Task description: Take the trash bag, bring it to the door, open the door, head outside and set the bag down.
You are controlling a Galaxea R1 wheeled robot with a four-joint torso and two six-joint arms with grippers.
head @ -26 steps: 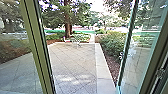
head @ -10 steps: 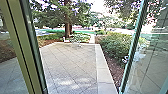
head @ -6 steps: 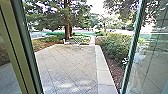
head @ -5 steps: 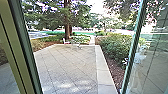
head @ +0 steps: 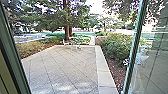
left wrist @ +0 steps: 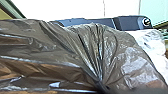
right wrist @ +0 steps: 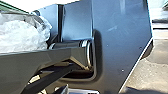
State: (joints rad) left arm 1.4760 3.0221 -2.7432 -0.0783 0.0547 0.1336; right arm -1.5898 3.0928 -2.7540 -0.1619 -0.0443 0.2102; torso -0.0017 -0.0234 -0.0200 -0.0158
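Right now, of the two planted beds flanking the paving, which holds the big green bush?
The right bed, beside the pale strip; the left bed has lower, yellower growth.

Big smooth blue-grey plate [right wrist: 122, 50] had pale scuffs, slanted edge. Long dark-grey bar [right wrist: 22, 62] had flat side. Round black joint [right wrist: 66, 45] wore shiny silver ring [right wrist: 88, 53]. Dark-blue body piece [left wrist: 128, 23] had round, white-rimmed spot [left wrist: 146, 22].

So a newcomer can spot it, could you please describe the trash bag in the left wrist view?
Start from the robot's dark casing; the trash bag spreads in front. It is smoky brown and shiny, folds gathered to one point, unlike the crumpled white bundle.
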